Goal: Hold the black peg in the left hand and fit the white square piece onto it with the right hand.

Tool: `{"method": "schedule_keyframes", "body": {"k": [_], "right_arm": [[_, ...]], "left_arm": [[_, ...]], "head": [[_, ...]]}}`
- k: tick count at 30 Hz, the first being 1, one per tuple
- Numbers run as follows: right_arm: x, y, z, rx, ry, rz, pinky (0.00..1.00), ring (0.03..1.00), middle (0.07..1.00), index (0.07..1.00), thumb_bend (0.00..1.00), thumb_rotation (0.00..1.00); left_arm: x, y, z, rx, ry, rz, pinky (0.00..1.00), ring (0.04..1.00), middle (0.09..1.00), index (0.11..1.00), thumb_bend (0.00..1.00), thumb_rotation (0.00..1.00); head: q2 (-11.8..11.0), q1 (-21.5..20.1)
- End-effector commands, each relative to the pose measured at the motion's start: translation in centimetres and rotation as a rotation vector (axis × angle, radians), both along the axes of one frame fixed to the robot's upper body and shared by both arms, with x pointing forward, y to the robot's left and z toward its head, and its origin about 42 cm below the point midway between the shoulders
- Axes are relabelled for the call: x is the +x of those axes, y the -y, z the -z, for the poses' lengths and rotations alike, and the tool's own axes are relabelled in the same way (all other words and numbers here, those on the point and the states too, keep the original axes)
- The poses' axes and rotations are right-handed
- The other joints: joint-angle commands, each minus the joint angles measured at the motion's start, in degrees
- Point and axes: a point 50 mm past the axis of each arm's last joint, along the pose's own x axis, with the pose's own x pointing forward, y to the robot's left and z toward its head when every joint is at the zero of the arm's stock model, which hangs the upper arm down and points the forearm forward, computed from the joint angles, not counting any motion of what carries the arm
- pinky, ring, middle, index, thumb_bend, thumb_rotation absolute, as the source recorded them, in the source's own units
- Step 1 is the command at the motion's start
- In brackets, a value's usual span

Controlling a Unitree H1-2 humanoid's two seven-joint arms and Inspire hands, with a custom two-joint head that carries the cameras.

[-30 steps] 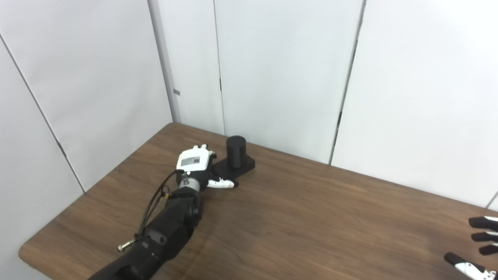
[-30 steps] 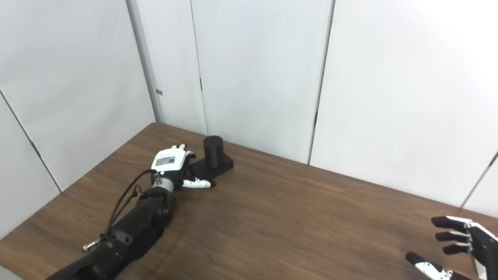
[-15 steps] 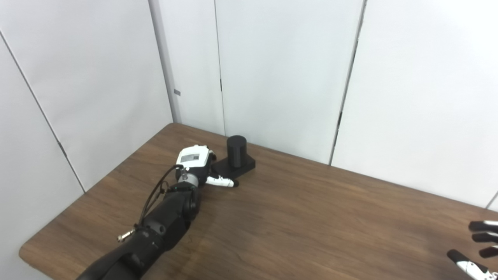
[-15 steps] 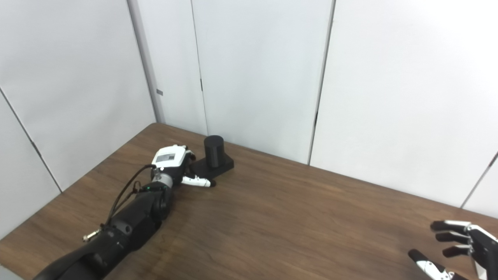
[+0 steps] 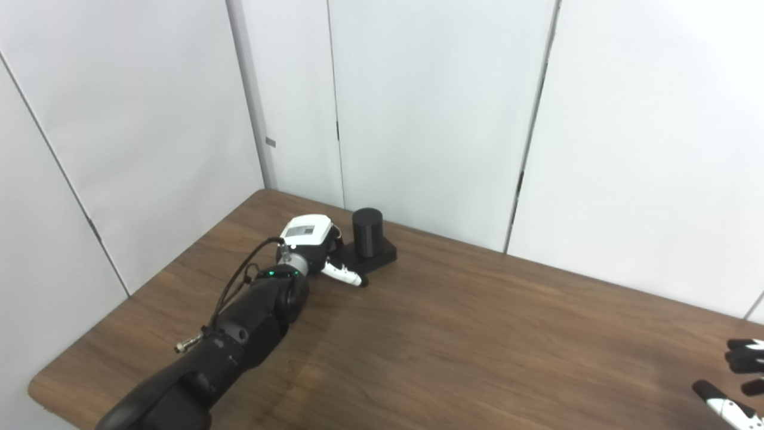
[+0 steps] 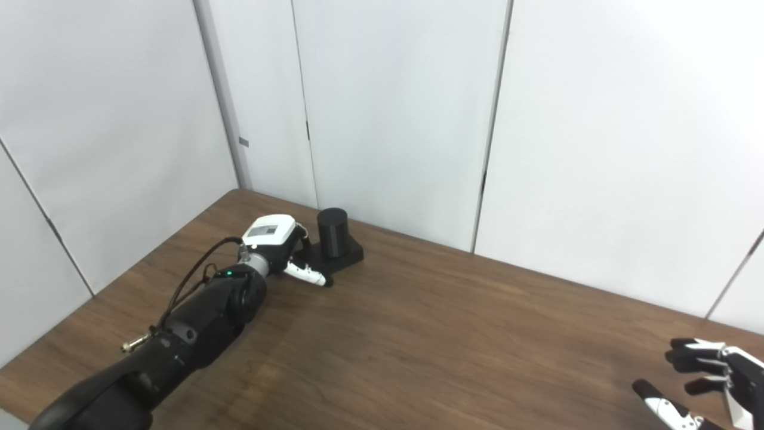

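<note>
Left hand (image 5: 310,248) sits right against the upright black peg (image 5: 366,232), grip hidden; right hand (image 6: 710,382), fingers spread, far off.

You are working in what looks like a robotics lab or test room, not a home or shop. Plain white wall panels (image 5: 430,107) close the space off right behind the table (image 5: 453,346), joined by thin dark seams and grey strips, with no windows, pictures or furniture showing on them. The table is a wood-grain laminate top with a rounded edge, its far left corner tucked into the angle of the panels. Your robot arm (image 5: 239,340), black-shelled with exposed cables and a small green light, lies across the surface near its left edge, which fits a test cell.
</note>
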Motion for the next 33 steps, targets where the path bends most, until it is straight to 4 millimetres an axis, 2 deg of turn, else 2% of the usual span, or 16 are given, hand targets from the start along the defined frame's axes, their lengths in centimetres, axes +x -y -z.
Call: {"method": "schedule_keyframes", "body": {"k": [1,13,22,33], "right_arm": [[0.3,-0.4,-1.5,-0.002,0.075,-0.014,0.45,0.587,0.646,0.488,0.5,0.11],[0.8,-0.7,-1.1,0.014,0.086,-0.023,0.44,0.578,0.644,0.488,0.5,0.11],[1.0,-0.6,-0.7,0.014,0.082,-0.02,0.45,0.597,0.648,0.489,0.5,0.11],[2.0,0.5,1.0,0.038,0.062,-0.027,0.5,0.629,0.668,0.491,0.5,0.12]], "left_arm": [[-0.5,1.3,0.7,-0.01,-0.045,0.089,0.84,0.919,0.859,0.483,0.52,0.06],[-1.8,3.6,1.5,-0.019,-0.051,0.269,0.87,0.917,0.853,0.482,0.52,0.06],[-3.6,7.3,1.7,0.006,-0.004,0.471,0.82,0.893,0.86,0.491,0.52,0.06],[-5.7,11.9,1.3,0.009,0.003,0.698,0.84,0.907,0.869,0.491,0.52,0.06]], "head": [[0.5,-0.2],[0.8,-2.6],[1.8,-5.3],[3.6,-11.0]]}}
